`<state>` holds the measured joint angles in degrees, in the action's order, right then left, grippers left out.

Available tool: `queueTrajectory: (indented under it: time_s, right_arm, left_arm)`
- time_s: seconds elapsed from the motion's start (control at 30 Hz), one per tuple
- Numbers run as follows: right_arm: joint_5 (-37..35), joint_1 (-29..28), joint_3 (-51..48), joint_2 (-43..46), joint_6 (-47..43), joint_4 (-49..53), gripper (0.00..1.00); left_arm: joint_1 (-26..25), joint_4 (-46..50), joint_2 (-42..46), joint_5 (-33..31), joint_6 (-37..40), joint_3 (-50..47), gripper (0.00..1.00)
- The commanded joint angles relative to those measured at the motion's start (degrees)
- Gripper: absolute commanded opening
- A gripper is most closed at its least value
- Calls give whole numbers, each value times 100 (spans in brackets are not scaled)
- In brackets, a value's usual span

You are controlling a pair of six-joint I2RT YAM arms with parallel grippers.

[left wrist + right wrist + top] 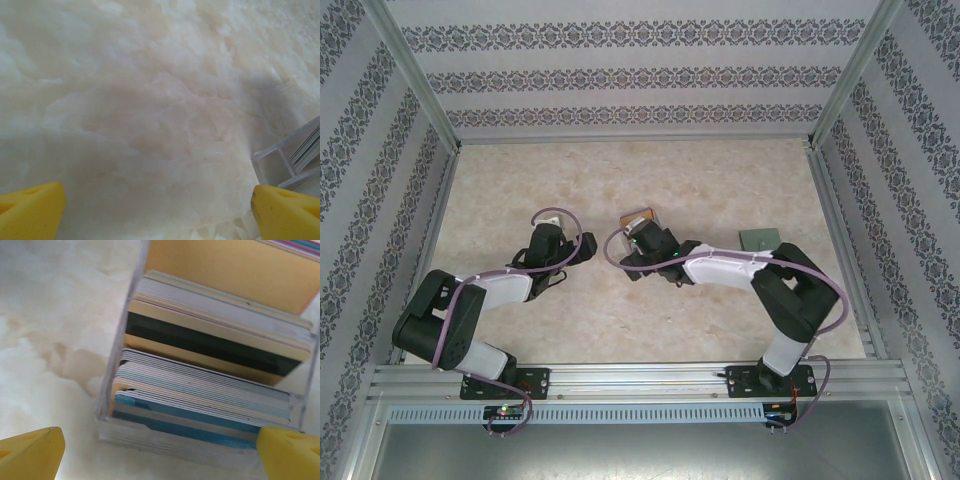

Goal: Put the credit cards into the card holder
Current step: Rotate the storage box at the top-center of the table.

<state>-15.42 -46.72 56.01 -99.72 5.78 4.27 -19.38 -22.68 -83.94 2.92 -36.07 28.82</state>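
A: So, progress on cards → holder?

B: Basically nil. Nothing transferred as far as visible. Credit cards [200,390] all packed upright in clear stand [165,442], at least three rows. Card holder [760,238] flat on table [150,100]; open or shut, anything inside: can't tell at this res.

A: Grippers?

B: right gripper [160,455]: fingers [30,452] spread wide, nothing pinched. left gripper [157,215]: same, spread wide, empty.

A: Position rel. to fingers?

B: R side: stand dead ahead of the tips, near row of cards lined up inside the gap, just beyond the pads. One pad just beside stand's front corner; touching or not, can't tell. L side: bare table between and ahead of the fingers, corner of stand just ahead of the fingertip nearer the other arm. Holder well apart from both pairs, back behind R fingers, near that arm's elbow per top view.

A: Left to do?

B: Prob everything: pinch one card off the near row, lift out, carry over to holder, open if needed, slide in, repeat.
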Motion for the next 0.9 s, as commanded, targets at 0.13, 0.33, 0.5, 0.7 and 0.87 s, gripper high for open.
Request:
queueTrajectory:
  time_s: [0.13,0.33,0.5,0.7,0.87]
  right_arm:
    - [-1912,433,122,-170,228,120,98]
    - [-1464,1312,266,-223,651,-66,98]
    - [-478,1671,376,-127,894,-417,98]
    - [305,1995,-157,866,855,-377,98]
    - [-845,2557,-490,1696,2018,475,98]
  left_arm:
    - [39,-7,335,-244,-70,-77,96]
    - [41,27,265,-141,-140,-27,96]
    - [40,58,156,-35,-90,19,96]
    - [35,133,79,48,-31,95,95]
    - [-167,-68,107,364,340,135,94]
